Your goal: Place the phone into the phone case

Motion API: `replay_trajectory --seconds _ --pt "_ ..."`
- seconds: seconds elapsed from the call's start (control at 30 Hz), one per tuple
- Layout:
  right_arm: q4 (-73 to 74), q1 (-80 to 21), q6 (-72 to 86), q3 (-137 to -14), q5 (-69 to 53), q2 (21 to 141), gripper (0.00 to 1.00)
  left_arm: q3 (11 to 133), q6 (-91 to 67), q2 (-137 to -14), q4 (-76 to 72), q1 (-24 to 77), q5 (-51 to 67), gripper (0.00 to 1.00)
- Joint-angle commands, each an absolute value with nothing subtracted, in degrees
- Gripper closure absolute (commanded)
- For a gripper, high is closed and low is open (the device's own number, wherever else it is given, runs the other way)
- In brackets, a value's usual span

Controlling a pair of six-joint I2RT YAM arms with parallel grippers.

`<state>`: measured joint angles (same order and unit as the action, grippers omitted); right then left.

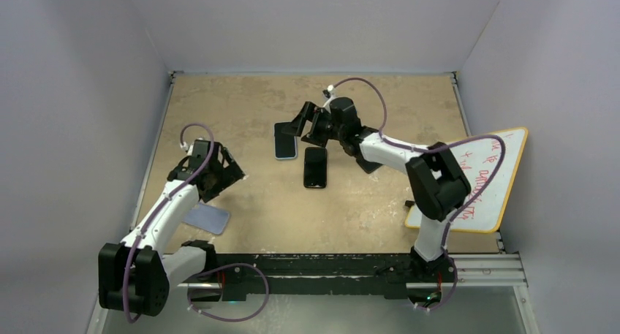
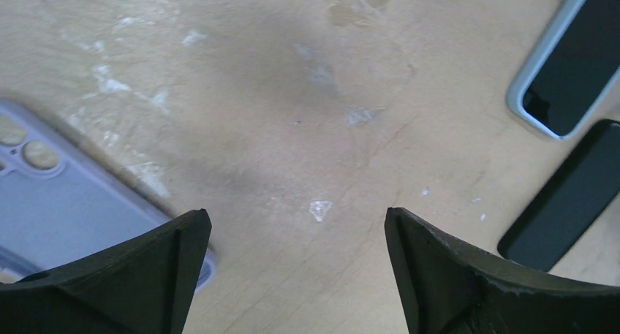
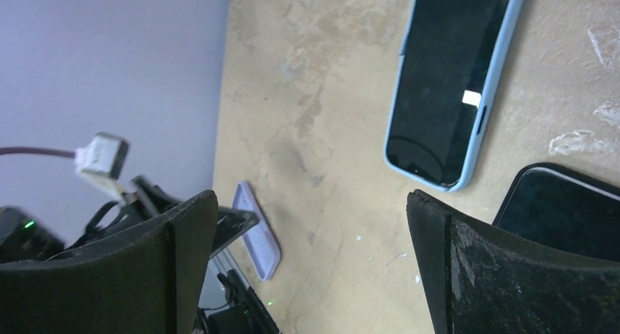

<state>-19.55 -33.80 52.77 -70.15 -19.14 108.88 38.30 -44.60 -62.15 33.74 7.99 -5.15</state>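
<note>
A dark-screened phone in a light blue case (image 1: 285, 140) (image 3: 457, 78) (image 2: 570, 63) lies flat at the table's middle back. A bare black phone (image 1: 315, 167) (image 3: 570, 210) (image 2: 570, 195) lies just right of it and nearer the arms. A lavender phone case (image 1: 207, 218) (image 2: 66, 202) (image 3: 257, 228) lies at the near left, its camera holes showing. My right gripper (image 1: 301, 129) (image 3: 311, 202) hovers open over the blue-cased phone's right edge, holding nothing. My left gripper (image 1: 232, 172) (image 2: 296, 224) is open above bare table, just past the lavender case.
A whiteboard (image 1: 482, 180) with red writing leans off the table's right edge. Grey walls close in the table on three sides. A black rail (image 1: 329, 264) with the arm bases runs along the near edge.
</note>
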Motion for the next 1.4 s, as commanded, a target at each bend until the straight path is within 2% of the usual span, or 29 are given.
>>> replay_trajectory --seconds 0.0,0.1,0.4,0.67,1.03,1.2,1.27,1.37 --pt "-18.2 -33.7 50.4 -65.4 -18.3 101.5 0.01 38.7 -52.1 -59.8 40.0 7.6 -14.1 0.09" --pt "-15.4 -33.7 49.1 -63.1 -17.3 97.7 0.01 37.7 -56.1 -58.4 42.2 7.6 -17.4 0.17" --pt "-12.8 -33.7 44.2 -56.5 -15.0 88.0 0.01 34.6 -62.7 -58.8 43.8 7.6 -19.1 0.26" --pt "-11.6 -33.7 43.1 -55.2 -16.2 86.7 0.01 32.6 -67.1 -62.4 43.8 7.6 -18.7 0.42" --pt "-11.5 -33.7 43.0 -55.0 -16.3 86.1 0.01 31.0 -66.9 -63.1 42.6 7.6 -20.8 0.52" --pt "-11.3 -33.7 43.2 -55.0 -16.0 85.6 0.01 31.0 -65.2 -64.9 41.1 7.6 -20.3 0.53" --pt "-11.2 -33.7 43.4 -54.9 -15.4 85.4 0.01 30.9 -64.8 -65.2 40.7 7.6 -20.1 0.58" --pt "-8.8 -33.7 44.5 -55.4 -12.6 85.7 0.01 30.8 -63.9 -65.2 39.9 7.6 -19.2 0.71"
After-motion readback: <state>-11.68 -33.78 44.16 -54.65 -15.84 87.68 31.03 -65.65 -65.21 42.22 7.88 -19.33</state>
